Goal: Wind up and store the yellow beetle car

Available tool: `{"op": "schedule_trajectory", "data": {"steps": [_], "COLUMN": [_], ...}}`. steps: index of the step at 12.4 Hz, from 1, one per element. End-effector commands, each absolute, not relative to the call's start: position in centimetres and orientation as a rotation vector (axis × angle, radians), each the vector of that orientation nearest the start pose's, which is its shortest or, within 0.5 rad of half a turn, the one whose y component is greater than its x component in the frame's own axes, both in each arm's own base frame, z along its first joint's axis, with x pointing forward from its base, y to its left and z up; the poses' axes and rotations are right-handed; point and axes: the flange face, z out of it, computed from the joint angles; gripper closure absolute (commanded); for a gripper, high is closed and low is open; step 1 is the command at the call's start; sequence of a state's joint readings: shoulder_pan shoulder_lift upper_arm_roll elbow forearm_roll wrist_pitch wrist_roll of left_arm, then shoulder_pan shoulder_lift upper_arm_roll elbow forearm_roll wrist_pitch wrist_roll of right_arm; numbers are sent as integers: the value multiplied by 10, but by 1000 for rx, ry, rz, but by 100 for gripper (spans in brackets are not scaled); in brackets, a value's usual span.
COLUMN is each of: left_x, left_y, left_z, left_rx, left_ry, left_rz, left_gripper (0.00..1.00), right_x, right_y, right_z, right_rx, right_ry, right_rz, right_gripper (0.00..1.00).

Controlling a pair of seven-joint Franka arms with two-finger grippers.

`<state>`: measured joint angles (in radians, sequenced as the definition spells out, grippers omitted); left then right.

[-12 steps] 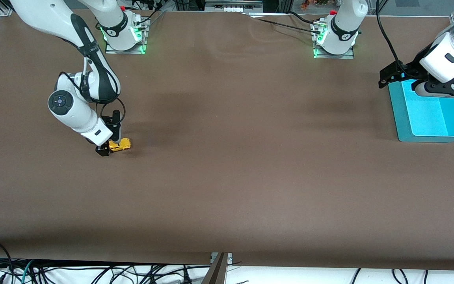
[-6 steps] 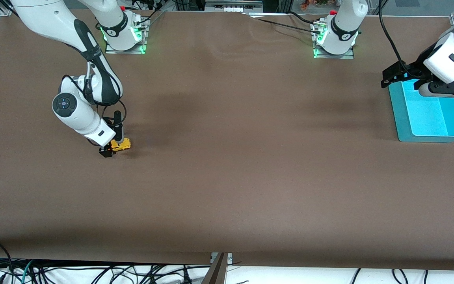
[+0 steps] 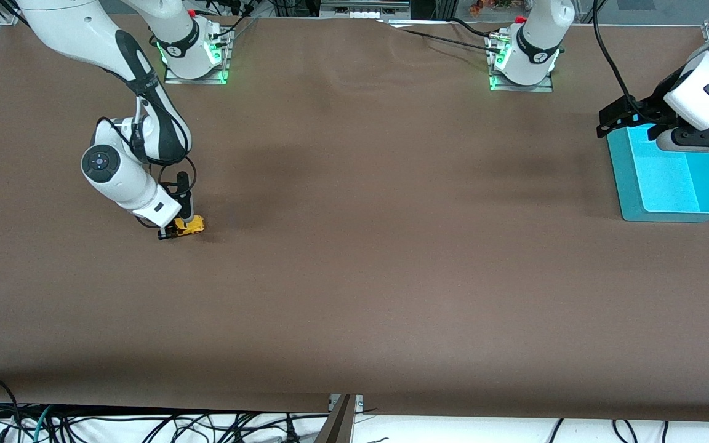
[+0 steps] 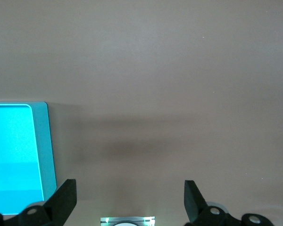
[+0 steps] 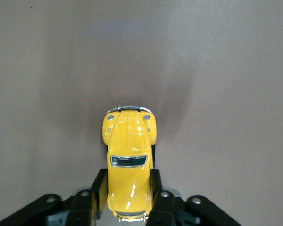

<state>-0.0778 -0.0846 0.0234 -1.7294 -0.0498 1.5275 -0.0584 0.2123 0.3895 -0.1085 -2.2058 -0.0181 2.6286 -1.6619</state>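
The yellow beetle car (image 3: 189,226) sits on the brown table toward the right arm's end. My right gripper (image 3: 177,229) is low at the table and shut on the car's rear half. In the right wrist view the car (image 5: 128,155) lies between the two black fingers (image 5: 99,188), its nose pointing away from the wrist. My left gripper (image 3: 614,118) hangs open and empty over the edge of the teal bin (image 3: 668,184). It also shows in the left wrist view (image 4: 129,202).
The teal bin (image 4: 19,150) stands at the left arm's end of the table and holds nothing. The arm bases (image 3: 194,55) stand along the table's back edge. Cables hang below the edge nearest the front camera.
My right gripper's fingers have closed in on the yellow car's sides, and that arm shifted slightly. The left gripper has drifted a little over the bin.
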Motion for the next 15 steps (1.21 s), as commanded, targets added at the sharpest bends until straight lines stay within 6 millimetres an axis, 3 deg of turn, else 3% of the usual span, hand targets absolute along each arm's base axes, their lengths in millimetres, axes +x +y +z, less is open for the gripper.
{"op": "schedule_trajectory", "data": {"steps": [1,3,10,13,15], "left_x": [517,517,517,517,517], "left_y": [-35,-35,-33,-32,-32], "left_z": [600,600,600,600,600], "left_rx": [-3207,-3207,-3203,-3203,-3203], "left_ry": [-16,-16,-14,-16,-16], "left_rz": [199,199,198,198,198], "left_gripper": [0,0,0,0,0], "right_x": [551,547,547,549,549], "right_y": [56,54,47,18,-26], "right_z": [212,209,197,192,184], "right_rx": [1939,2107,2181,2190,2202], "right_ry": [2404,2302,2239,2232,2216], "right_rz": [-13,-58,-72,-77,-73], "right_gripper": [88,92,90,89,86]}}
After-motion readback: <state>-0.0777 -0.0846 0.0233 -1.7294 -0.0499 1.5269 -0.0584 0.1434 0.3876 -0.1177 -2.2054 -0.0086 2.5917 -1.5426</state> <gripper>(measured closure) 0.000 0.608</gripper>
